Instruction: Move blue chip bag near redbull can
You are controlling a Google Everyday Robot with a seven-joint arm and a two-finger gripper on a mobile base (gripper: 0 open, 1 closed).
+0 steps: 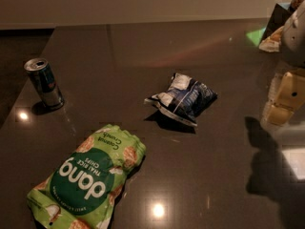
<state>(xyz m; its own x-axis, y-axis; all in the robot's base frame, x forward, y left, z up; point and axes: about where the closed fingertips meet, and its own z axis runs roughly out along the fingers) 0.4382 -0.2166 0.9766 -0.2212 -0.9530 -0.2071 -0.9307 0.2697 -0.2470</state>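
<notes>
The blue chip bag [182, 99] is a small dark navy glossy bag with white patches. It lies crumpled near the middle of the dark table [143, 46]. The redbull can [44, 83] stands upright at the table's left side, blue and silver with an open silver top, well to the left of the bag. My gripper [282, 99] is a cream-coloured piece at the right edge of the view, above the table, to the right of the blue bag and apart from it. It holds nothing that I can see.
A large green "dang" chip bag [88, 178] lies at the front left, between the can and the near edge. Some packaging [274, 37] sits at the back right corner. The gripper's shadow [267, 166] falls on the table at the right.
</notes>
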